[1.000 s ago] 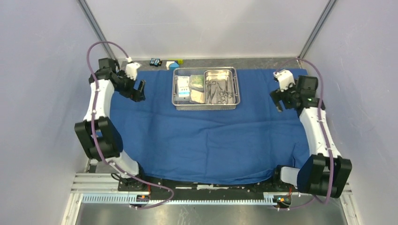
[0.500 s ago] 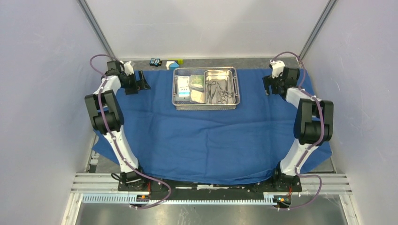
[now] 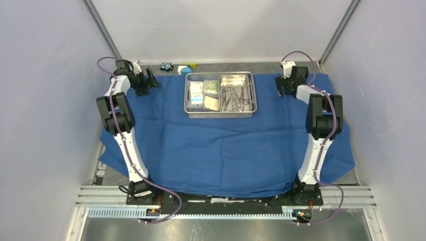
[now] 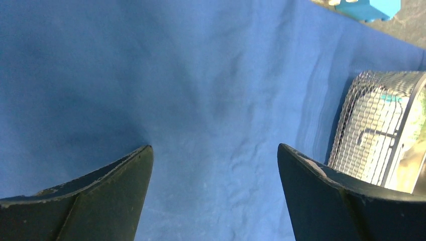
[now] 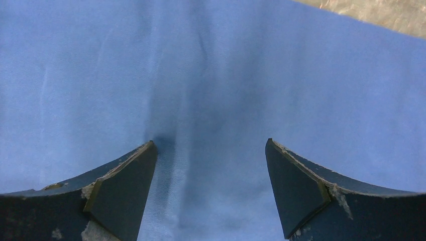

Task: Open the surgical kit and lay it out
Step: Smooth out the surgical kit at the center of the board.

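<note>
The blue cloth wrap lies spread flat over the table. On its far middle stands the wire-mesh tray. The tray holds clear packets on the left and the smaller steel pan with slim metal instruments on the right. My left gripper is open just over the cloth's far left corner, left of the tray. In the left wrist view the gripper has only cloth between its fingers, with the mesh tray to the right. My right gripper is open over the cloth near its far right corner.
A small white-yellow-blue block toy and a small dark object sit on the bare table behind the cloth's far edge. Grey walls and slanted frame posts close in both sides. Bare table shows past the cloth's far right edge.
Both arms have stretched further out toward the cloth's far corners, the grippers moving away from me and slightly inward. Both grippers stayed open. Cloth and tray have not moved.
</note>
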`<state>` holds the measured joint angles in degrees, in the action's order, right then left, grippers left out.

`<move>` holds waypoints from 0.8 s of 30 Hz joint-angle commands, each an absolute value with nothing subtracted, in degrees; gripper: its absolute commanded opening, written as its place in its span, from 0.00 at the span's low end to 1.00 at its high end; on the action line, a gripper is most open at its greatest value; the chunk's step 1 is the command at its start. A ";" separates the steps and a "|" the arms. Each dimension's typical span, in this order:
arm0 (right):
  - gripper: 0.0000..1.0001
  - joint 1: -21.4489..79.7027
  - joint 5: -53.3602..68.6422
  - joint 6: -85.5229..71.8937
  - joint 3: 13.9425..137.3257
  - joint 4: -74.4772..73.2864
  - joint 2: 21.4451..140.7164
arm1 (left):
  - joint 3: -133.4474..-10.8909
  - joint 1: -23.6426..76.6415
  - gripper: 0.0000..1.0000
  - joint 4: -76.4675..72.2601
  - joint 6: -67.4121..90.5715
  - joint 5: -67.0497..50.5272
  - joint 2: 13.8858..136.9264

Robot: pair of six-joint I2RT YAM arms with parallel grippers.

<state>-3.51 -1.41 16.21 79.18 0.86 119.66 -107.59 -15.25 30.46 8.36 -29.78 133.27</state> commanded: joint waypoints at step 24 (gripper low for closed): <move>0.81 -3.74 -7.03 19.11 119.50 -32.76 146.63 | -139.87 -16.21 0.93 51.11 12.08 -21.07 154.45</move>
<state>-3.38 -5.13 17.65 119.79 -27.00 141.32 -137.47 -15.33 48.12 11.57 -25.58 148.97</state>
